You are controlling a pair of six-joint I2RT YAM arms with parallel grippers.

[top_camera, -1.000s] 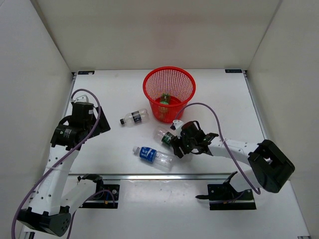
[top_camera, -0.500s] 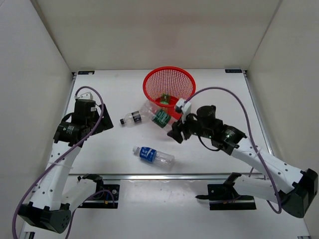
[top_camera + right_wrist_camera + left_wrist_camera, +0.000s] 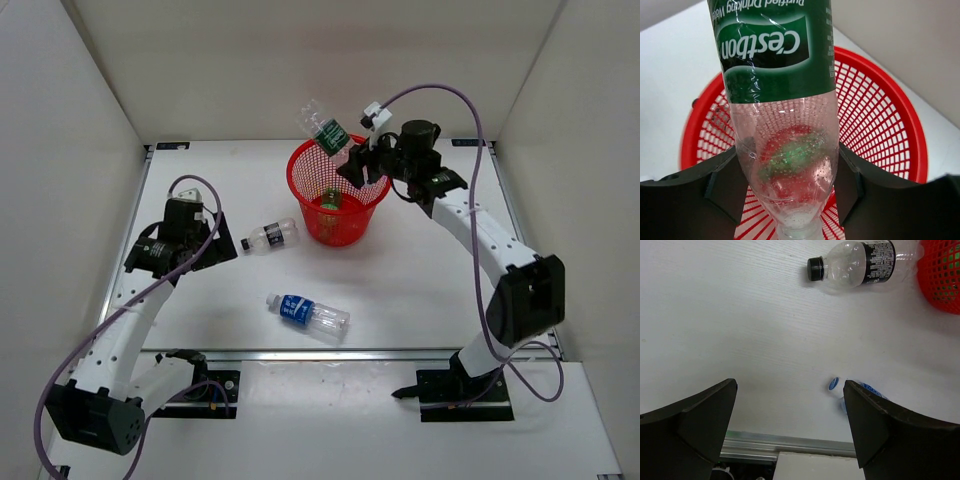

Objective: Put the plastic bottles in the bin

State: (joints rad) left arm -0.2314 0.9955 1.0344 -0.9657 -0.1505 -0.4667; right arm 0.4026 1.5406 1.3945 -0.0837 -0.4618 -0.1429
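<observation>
Bin (image 3: 298, 172): I count one green bottle (image 3: 330, 199) inside | right jaws clamp green-label bottle (image 3: 327, 133) above it | left jaws apart | dark-label bottle (image 3: 270, 237), blue-label bottle (image 3: 308, 313) outstanding on table (image 3: 420, 285)

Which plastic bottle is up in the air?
The clear plastic bottle with the green label: the right gripper holds it above the round red mesh basket. The black-label bottle and blue-label bottle lie on the table; the all-green bottle sits inside.

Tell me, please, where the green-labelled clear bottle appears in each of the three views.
Top external: bottle upper centre, in the right hand, above the red bin.
Left wrist: not in view.
Right wrist: bottle fills the centre, between the fingers.
Shared landmark: the red bin, visible in all three.
</observation>
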